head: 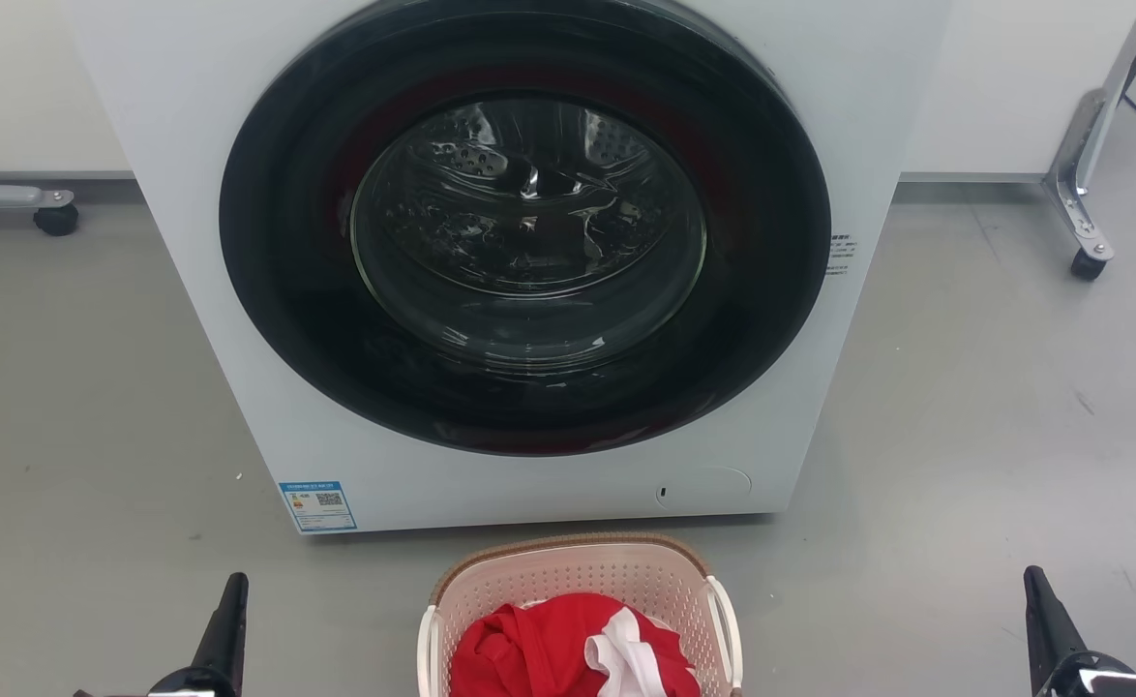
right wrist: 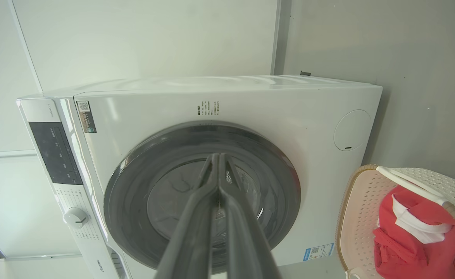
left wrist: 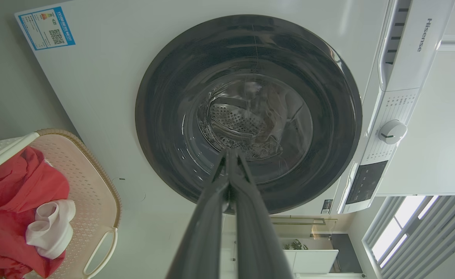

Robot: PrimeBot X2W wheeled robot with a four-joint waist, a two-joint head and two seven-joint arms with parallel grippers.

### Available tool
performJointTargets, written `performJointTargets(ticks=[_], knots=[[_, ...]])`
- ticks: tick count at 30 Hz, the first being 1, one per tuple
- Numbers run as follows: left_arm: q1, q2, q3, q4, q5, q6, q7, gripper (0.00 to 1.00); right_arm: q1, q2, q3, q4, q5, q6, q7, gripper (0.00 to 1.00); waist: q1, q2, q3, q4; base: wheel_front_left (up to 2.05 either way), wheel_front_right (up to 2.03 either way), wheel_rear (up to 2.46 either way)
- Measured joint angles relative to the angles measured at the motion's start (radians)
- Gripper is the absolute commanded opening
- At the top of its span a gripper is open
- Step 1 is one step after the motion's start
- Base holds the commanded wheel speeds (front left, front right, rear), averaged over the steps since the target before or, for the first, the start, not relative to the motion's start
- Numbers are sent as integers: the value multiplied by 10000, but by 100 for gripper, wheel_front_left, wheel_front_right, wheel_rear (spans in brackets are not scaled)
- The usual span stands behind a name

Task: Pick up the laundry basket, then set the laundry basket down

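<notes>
The laundry basket, pale pink and perforated with a brown woven rim and white side handles, stands on the floor just in front of the washing machine, at the bottom centre of the head view. Red and white clothes lie in it. It also shows at the left edge of the left wrist view, laundry basket, and at the right edge of the right wrist view, laundry basket. My left gripper sits low to the basket's left and my right gripper far to its right. Each is shut with nothing held, left gripper, right gripper.
A white front-loading washing machine with a closed dark round door stands right behind the basket. Castered metal legs stand at the back left and back right. Grey floor spreads on both sides of the machine.
</notes>
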Motion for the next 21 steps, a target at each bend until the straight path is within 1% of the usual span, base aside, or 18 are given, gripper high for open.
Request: performJointTargets(ticks=[21], knots=[[0,-2,-2,12,-10,-2,0,0,0,0,2,0,0,0,0,0,0,0,0,0,0,0,0]])
